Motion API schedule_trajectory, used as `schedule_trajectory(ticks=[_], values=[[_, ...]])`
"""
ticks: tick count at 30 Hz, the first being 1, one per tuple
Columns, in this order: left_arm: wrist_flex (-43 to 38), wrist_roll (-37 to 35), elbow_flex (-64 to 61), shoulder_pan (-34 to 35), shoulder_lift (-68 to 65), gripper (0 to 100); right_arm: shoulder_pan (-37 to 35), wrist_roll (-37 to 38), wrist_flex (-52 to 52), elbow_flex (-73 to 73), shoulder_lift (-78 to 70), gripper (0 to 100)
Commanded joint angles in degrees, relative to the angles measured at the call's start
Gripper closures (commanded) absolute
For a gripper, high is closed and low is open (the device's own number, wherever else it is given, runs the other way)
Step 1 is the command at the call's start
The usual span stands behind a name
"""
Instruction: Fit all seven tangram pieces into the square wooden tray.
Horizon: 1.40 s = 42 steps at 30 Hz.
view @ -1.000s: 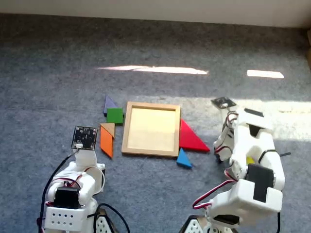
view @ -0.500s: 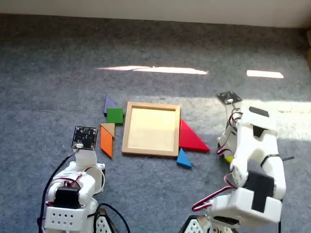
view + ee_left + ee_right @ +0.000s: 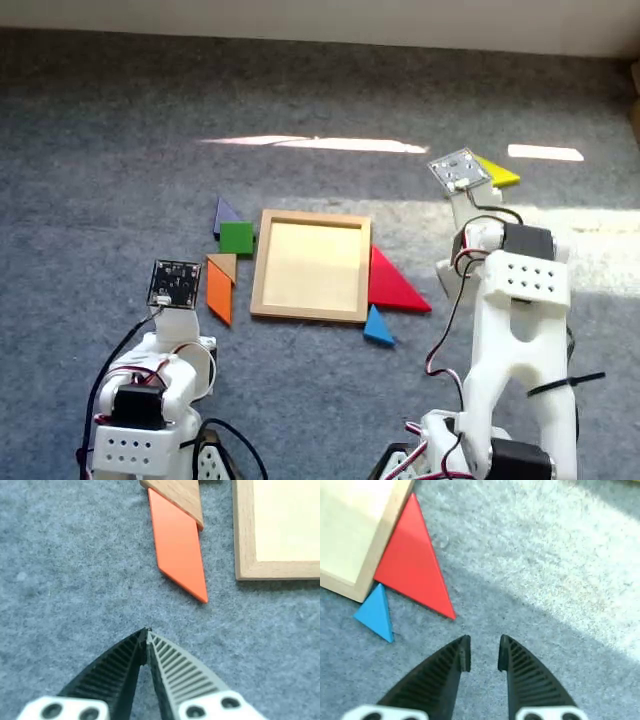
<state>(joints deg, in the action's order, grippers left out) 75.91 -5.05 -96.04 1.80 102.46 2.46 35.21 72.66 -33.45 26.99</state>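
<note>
High view: yellow piece (image 3: 499,175), seemingly half-hidden.

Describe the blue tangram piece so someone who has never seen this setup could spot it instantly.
Find the square wooden tray on the grey carpet. Along its side toward the right arm lies a large red triangle; the blue triangle sits beside it at the tray's robot-side corner. It is far smaller than the red one and sky blue.

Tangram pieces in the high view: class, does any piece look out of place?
Yes. The yellow piece lies alone on the carpet, well away from the wooden tray and partly behind the right arm's camera board. The rest sit close around the tray.
</note>
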Motion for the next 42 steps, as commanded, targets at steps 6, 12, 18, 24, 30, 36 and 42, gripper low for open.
schedule_trajectory(ticks=[6, 12, 18, 24, 30, 36, 42], values=[[0.26, 0.44, -1.1, -0.4, 1.8, 99, -3.56, -13.19, -4.62, 1.98, 4.62, 90.4], [0.26, 0.44, -1.1, -0.4, 1.8, 99, -3.38, -19.96, -25.8, -0.13, 3.65, 90.4], [0.26, 0.44, -1.1, -0.4, 1.8, 99, -1.36, -22.59, -44.44, -2.33, -8.4, 90.4], [0.26, 0.44, -1.1, -0.4, 1.8, 99, 0.57, -24.44, -50.68, 7.87, -25.01, 90.4], [0.26, 0.44, -1.1, -0.4, 1.8, 99, 2.15, -24.44, -50.33, 23.96, -40.31, 89.8], [0.26, 0.44, -1.1, -0.4, 1.8, 99, 2.42, -26.11, -48.57, 34.42, -49.27, 75.9], [0.26, 0.44, -1.1, -0.4, 1.8, 99, 0.84, -26.2, -44.0, 44.0, -57.01, 75.9]])
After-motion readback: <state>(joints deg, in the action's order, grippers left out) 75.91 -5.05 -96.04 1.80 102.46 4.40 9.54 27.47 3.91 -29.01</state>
